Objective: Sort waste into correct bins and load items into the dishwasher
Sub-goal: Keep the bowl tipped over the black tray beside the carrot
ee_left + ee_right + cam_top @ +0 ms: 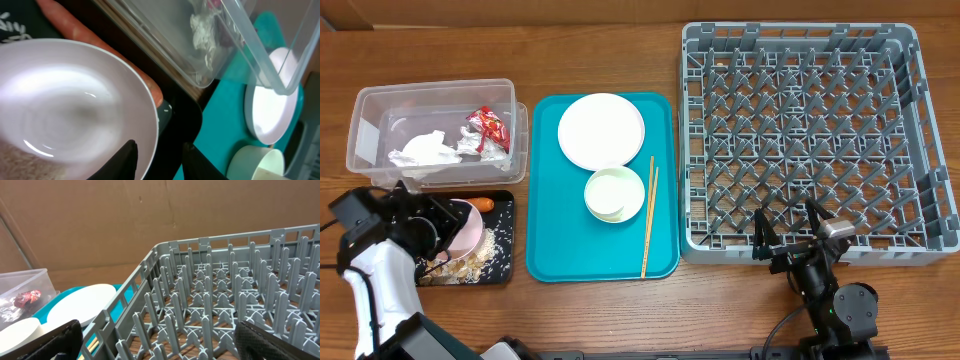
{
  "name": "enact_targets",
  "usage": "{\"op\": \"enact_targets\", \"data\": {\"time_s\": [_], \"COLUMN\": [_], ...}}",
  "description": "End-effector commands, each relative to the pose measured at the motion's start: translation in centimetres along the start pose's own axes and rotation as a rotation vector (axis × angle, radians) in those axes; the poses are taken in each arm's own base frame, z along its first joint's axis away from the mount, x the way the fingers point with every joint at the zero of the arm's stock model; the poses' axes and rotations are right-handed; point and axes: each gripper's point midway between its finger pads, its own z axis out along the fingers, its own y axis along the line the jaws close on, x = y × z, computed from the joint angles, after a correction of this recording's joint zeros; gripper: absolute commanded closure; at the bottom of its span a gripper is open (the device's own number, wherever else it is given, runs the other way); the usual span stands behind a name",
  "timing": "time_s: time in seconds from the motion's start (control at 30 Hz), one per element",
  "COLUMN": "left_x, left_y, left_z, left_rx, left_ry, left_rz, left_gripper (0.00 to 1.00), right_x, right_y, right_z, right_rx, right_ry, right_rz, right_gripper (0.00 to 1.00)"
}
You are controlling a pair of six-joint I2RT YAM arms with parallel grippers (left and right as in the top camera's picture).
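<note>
Overhead: left pincer meets the bowl, resting in the black tray, where scraps and carrot lie. Left wrist: fingers straddle the bowl's rim, narrowly parted; whether they clamp it I cannot tell. Best to close firmly on the rim before lifting. Right wrist: right pincer gapes wide, holding nothing, at the rack.

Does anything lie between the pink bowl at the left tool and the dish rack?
Yes. The teal tray lies between the bowl and the rack. It carries a plate, a cup and chopsticks, and all of them sit low.
</note>
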Motion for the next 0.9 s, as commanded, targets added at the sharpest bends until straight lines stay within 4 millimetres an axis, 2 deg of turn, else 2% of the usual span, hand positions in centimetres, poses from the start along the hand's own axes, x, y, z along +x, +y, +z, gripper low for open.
{"op": "enact_targets", "data": {"time_s": [0.0,0.1,0.27,0.8,0.87], "left_x": [-0.1,0.0,0.0,0.7,0.9], "left_y": [-0.5,-1.2,-0.6,0.0,0.2], "left_z": [0.4,1.1,1.4,1.8,2.1], "left_rx": [-0.091,-0.144,-0.262,-0.269,-0.268], "left_ry": [-0.012,-0.018,-0.045,-0.034,-0.036], "left_rz": [0.076,0.146,0.165,0.145,0.146], "left_gripper": [0.67,0.66,0.63,0.65,0.69], "right_x": [0.1,0.1,0.1,0.1,0.1], "right_y": [0.0,0.0,0.0,0.0,0.0], "right_z": [0.0,0.0,0.0,0.0,0.0], "right_rx": [-0.005,-0.005,-0.005,-0.005,-0.005], "right_ry": [-0.007,-0.007,-0.007,-0.007,-0.007], "right_rz": [-0.004,-0.004,-0.004,-0.004,-0.004], "right_gripper": [0.00,0.00,0.00,0.00,0.00]}}
